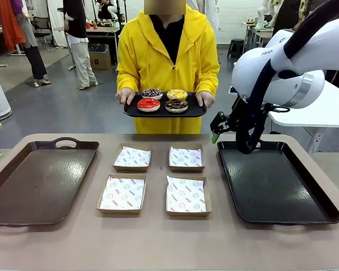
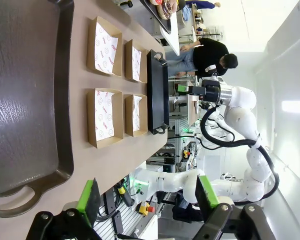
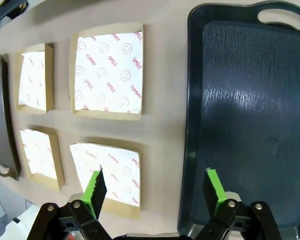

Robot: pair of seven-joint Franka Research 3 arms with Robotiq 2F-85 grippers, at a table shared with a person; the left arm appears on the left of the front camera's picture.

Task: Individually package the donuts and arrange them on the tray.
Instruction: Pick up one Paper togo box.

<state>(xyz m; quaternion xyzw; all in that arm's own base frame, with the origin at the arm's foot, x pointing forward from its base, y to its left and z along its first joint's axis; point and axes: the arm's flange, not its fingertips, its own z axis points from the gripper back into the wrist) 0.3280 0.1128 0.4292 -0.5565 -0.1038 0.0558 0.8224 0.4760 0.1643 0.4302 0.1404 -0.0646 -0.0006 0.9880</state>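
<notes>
Left gripper (image 2: 147,192) spread wide, empty, by brown tray (image 2: 30,100); right gripper (image 3: 155,177) likewise, hovering at edge of black tray (image 3: 250,100). Donuts (image 1: 148,104) — all four on small tray (image 1: 195,112) in person's hands (image 1: 125,97), far side of table (image 1: 158,243).

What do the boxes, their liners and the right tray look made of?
Boxes: brown cardboard, matte, raw tan rims. Liners: thin white printed paper, edges lifting slightly. Right tray: probably plastic, dark, semi-gloss; its textured floor catches light.
</notes>
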